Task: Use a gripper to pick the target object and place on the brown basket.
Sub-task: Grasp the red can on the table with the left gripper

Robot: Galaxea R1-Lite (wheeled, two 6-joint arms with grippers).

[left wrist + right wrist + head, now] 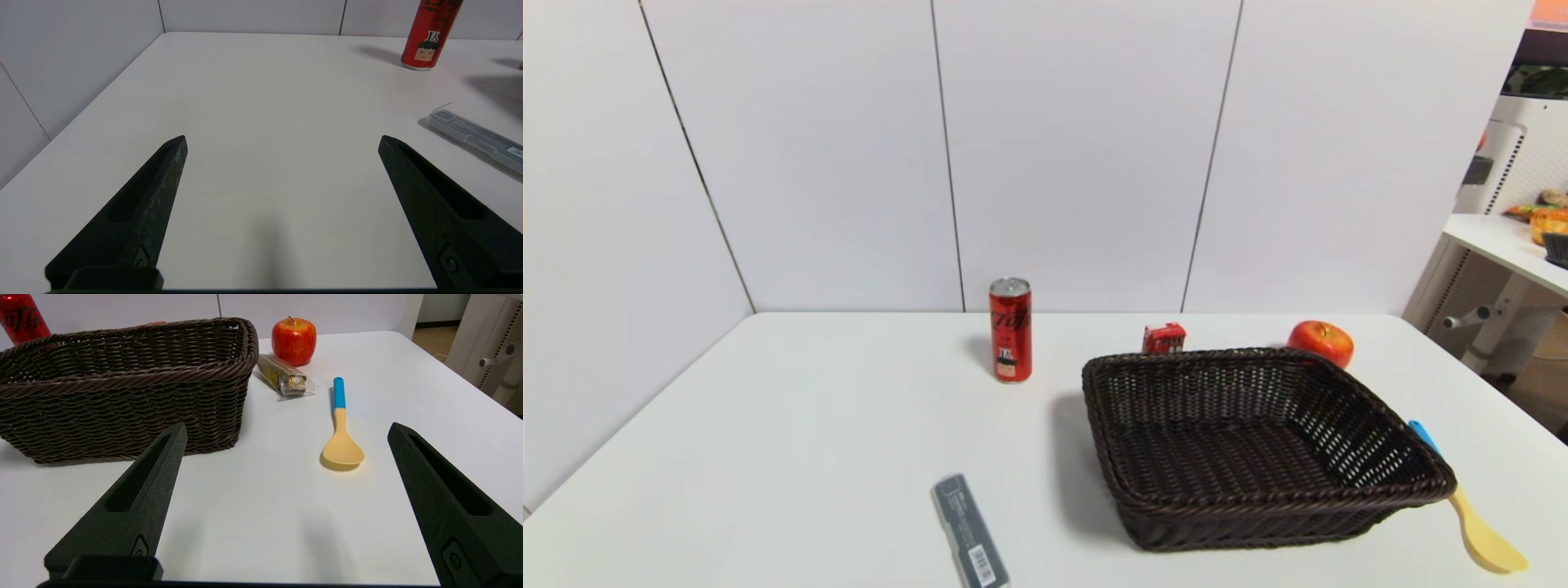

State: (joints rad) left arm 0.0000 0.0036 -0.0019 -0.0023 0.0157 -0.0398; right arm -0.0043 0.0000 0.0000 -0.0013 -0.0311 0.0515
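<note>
1. A white surface (809,425) stands in a corner of plain white wall panels, and neither arm shows in the head view.
2. The red soda can (1010,330) stands upright toward the back, well apart from the brown basket (1441,482) and on the basket's left side.
3. Around the basket lie a small red box (1164,337) just behind its far rim, a red apple (1321,342) at its far right corner, a wrapped gold packet (282,375) beside its right wall, and a blue-handled yellow spoon (1474,516) along that wall.
4. A grey case (970,532) lies in front of the can, to the basket's left.
5. The left claw (282,141) hangs spread wide and empty above bare surface, with the can ahead of it; the right claw (286,430) is likewise spread and empty by the basket's right side.
6. The reach has probably not begun. The left claw looks better placed: it should pass clear of the grey case, straddle the can at mid-height with fingers level, close squarely, then lift straight before crossing over the rim.
</note>
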